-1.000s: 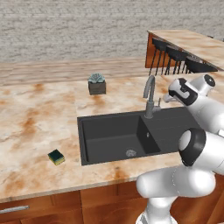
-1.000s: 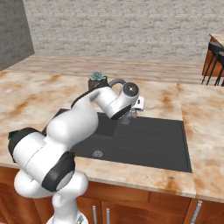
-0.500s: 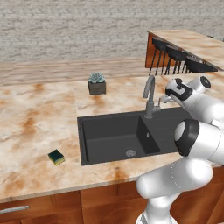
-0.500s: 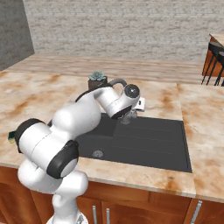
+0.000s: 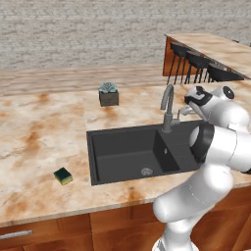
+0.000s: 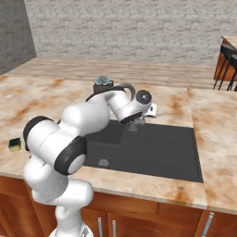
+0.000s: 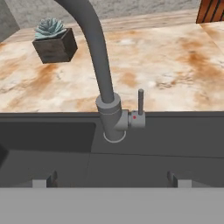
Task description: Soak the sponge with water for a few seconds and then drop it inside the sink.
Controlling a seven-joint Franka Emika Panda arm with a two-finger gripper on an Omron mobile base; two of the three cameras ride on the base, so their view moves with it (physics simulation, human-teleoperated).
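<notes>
Over the last second I have swung the white arm's elbow upward while the two-finger gripper [image 7: 111, 179] edged closer to the grey curved faucet [image 7: 98, 65], its small upright lever [image 7: 140, 105] now dead ahead. The fingertips [image 7: 43, 180] sit wide apart with nothing between them. No stream falls from the spout, so I judge the step in hand is opening the tap. The little green-topped yellow sponge [image 5: 63, 175] lies untouched near the worktop's front edge, well left of the black recessed sink [image 5: 128, 154]. A dark square succulent pot [image 5: 108, 94] stands behind the basin.
</notes>
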